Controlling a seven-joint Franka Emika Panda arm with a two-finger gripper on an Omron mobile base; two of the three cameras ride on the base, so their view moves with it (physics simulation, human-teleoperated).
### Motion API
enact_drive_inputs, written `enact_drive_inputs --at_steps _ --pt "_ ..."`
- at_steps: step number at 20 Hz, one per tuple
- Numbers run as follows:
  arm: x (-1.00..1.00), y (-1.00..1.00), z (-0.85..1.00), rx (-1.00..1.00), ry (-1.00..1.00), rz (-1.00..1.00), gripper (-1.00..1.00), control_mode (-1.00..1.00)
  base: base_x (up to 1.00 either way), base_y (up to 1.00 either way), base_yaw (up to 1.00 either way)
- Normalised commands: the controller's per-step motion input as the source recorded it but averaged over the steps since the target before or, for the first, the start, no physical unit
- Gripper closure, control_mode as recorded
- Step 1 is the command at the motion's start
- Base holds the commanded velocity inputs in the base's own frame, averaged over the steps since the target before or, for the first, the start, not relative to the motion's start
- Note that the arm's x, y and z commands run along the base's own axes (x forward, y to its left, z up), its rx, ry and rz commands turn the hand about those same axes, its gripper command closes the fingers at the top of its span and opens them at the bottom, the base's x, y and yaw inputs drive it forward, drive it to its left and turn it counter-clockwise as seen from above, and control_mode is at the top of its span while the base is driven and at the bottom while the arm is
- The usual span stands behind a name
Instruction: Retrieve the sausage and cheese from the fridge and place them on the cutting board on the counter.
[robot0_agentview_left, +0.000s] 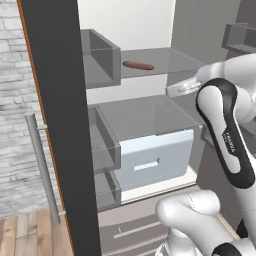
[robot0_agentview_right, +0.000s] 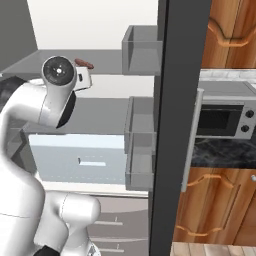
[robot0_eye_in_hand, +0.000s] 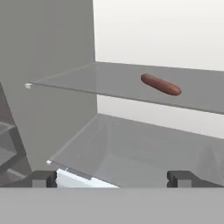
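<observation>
Hand view has my gripper (robot0_eye_in_hand: 111, 178) spread wide and empty, facing the open fridge (robot0_agentview_left: 150, 30), well short of the sausage (robot0_eye_in_hand: 160, 84) lying on the upper shelf (robot0_eye_in_hand: 109, 83). The cheese is fetched already, I judge: only the sausage remains to carry over. Small lettering on my forearm (robot0_agentview_left: 231, 142) reads FRANKA.

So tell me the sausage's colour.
Reddish-brown; the sausage shows best in the hand view.
</observation>
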Motion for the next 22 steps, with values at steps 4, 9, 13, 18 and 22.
enact_drive_inputs --at_steps 4,9,13,18,22 --pt "0.23 0.1 0.64 0.01 -0.01 0.0 -1.0 -1.0 0.0 0.0 0.0" --pt "0.35 0.05 0.56 0.01 0.01 0.0 -1.0 -1.0 0.0 0.0 0.0" --pt "0.62 0.0 0.13 0.02 0.0 0.01 -1.0 -1.0 0.0 0.0 0.0" --pt "0.71 0.0 -0.06 0.01 0.05 0.05 -1.0 -1.0 0.0 0.0 0.0" --pt "0.67 0.0 -0.22 0.0 0.02 0.0 -1.0 -1.0 0.0 0.0 0.0"
